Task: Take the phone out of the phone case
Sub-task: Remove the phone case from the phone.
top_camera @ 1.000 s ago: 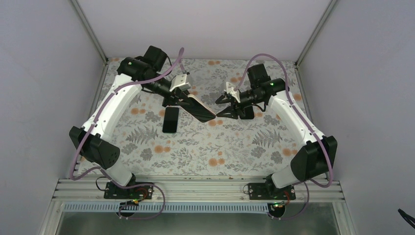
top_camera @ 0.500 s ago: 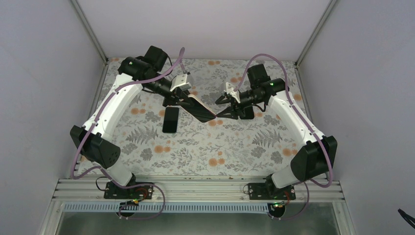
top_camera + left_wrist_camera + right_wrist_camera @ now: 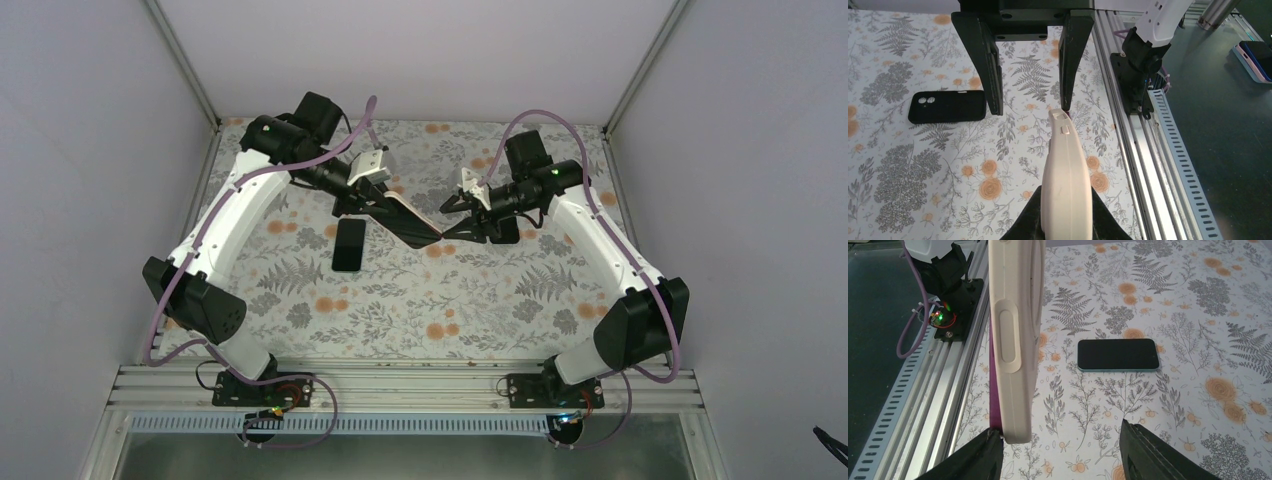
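My left gripper (image 3: 378, 207) is shut on a beige phone case (image 3: 412, 222) and holds it edge-up above the table. In the left wrist view the case (image 3: 1066, 170) rises from between my fingers. A purple phone edge (image 3: 994, 390) shows along one side of the case (image 3: 1015, 340). My right gripper (image 3: 447, 222) is open at the case's free end. In the right wrist view the case's end sits just inside that gripper's (image 3: 1060, 452) left finger (image 3: 970, 460), which touches the purple edge. The right finger (image 3: 1158, 455) stands well apart.
A black phone with a teal rim (image 3: 1118, 354) lies flat on the floral table (image 3: 420, 300), also in the top view (image 3: 348, 244). An empty black case (image 3: 948, 106) lies below the right gripper. The aluminium rail (image 3: 400, 385) runs along the near edge.
My right gripper has stayed at the case's free end. The left gripper and the case have hardly moved.
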